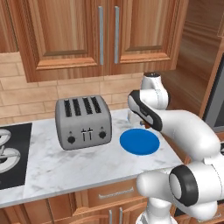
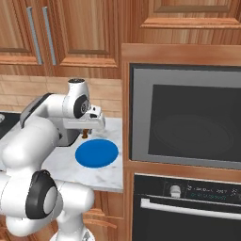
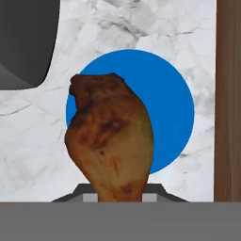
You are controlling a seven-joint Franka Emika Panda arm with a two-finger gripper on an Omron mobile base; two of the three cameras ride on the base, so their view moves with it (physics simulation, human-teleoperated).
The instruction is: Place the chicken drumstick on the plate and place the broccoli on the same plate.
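Hand view shows the gripper (image 3: 120,197) clamped on the chicken drumstick (image 3: 110,139), hanging over the plate's (image 3: 164,99) near-left edge; released there, it could roll onto the counter (image 3: 28,141).

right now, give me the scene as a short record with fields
gripper: shut on the chicken drumstick, raised above the counter
plate: blue plate bare on the marble counter, below and just ahead of the drumstick in the hand view
toaster: silver four-slot toaster, left of the plate
oven: built-in oven, right of the counter
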